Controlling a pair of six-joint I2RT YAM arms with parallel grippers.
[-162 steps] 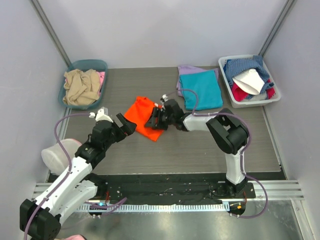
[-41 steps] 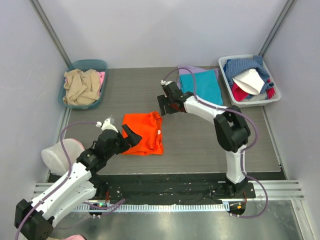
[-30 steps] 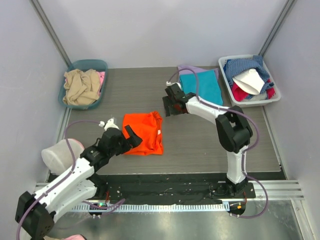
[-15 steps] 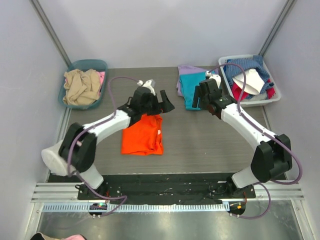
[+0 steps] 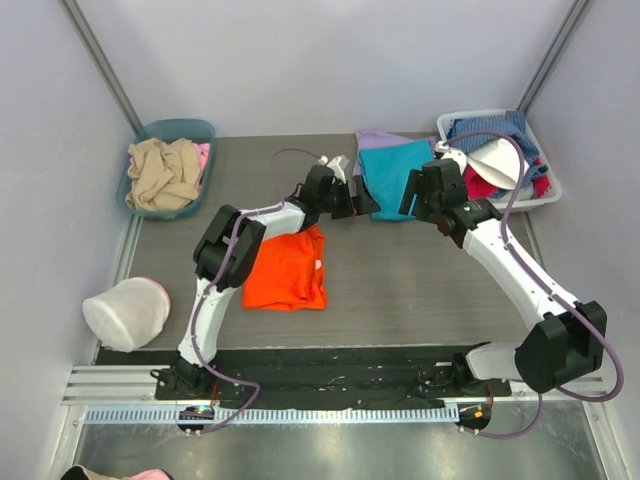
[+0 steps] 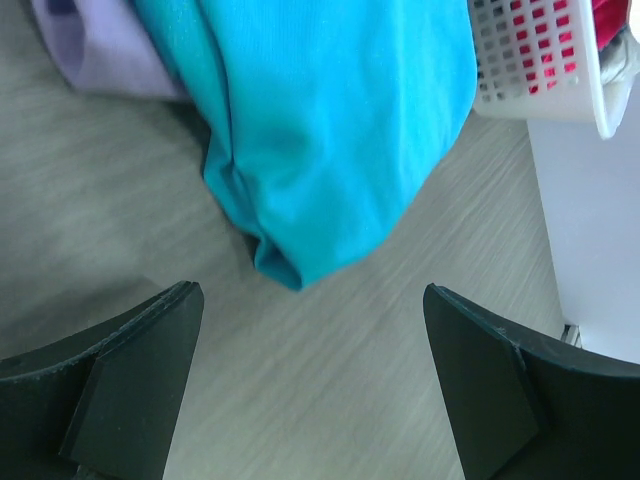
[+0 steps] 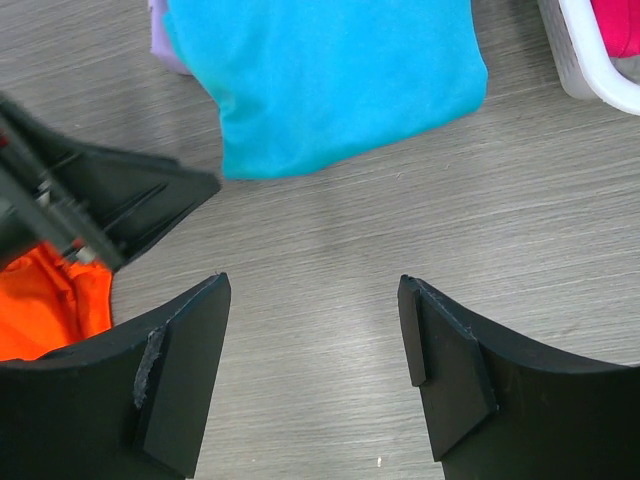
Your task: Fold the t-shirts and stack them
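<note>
The bright orange t-shirt point(image 5: 287, 268) lies folded flat in the middle of the table, and its edge point(image 7: 48, 300) shows in the right wrist view. At the back, the teal t-shirt point(image 5: 398, 170) lies folded on top of the lavender one point(image 5: 374, 140). My left gripper point(image 5: 362, 203) stands open just off the teal shirt's near left corner point(image 6: 330, 130), with only bare table between its fingers point(image 6: 310, 390). Open as well, my right gripper point(image 5: 412, 198) hovers over the table by the teal shirt's near edge point(image 7: 330, 80), holding nothing point(image 7: 315, 350).
A teal bin point(image 5: 175, 127) of beige and pink clothes sits at the back left. At the back right a white basket point(image 5: 500, 207) holds mixed clothes. A white mesh bag point(image 5: 125, 312) lies at the near left. The two grippers are close together.
My left gripper has swung right from above the orange shirt to the teal shirt's near corner. The right gripper has shifted far to the right and risen. The shirts have not moved.
</note>
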